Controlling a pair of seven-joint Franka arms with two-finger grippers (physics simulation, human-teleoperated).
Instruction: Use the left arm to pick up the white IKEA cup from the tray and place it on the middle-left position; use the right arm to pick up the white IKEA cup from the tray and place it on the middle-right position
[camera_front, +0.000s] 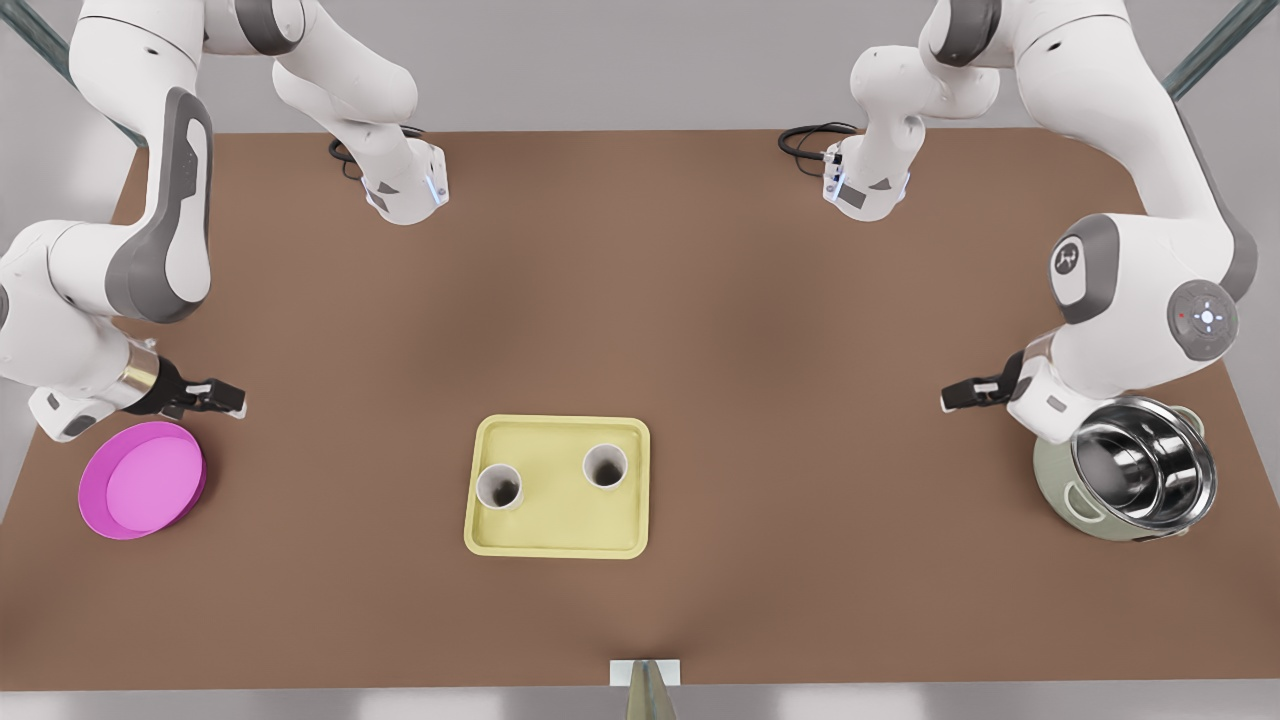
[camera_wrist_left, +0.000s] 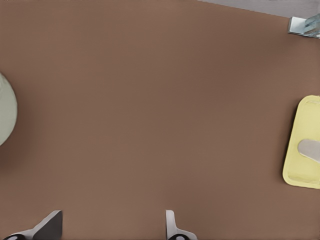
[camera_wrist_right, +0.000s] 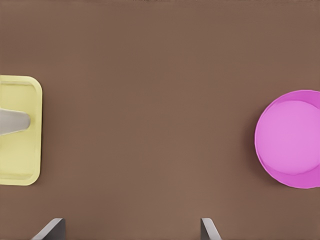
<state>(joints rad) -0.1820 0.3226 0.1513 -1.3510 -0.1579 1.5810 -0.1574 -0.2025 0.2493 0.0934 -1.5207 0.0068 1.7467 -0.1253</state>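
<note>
front view: two white cups (camera_front: 499, 487) (camera_front: 605, 466) on one tray (camera_front: 560, 530); left gripper (camera_front: 950, 398) by the pot (camera_front: 1140, 470), right gripper (camera_front: 235, 400) by the dish (camera_front: 140, 480), both spread, empty.

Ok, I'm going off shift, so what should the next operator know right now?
Left gripper: open, empty, near the shiny steel pot at the front view's right.
Right gripper: open, empty, near the round magenta dish at the front view's left.
Both white cups stand upright on the pale-yellow rectangular tray, mid-table.
Done: nothing.
Left: each arm moves one cup to the bare brown tabletop, middle-left and middle-right.
</note>
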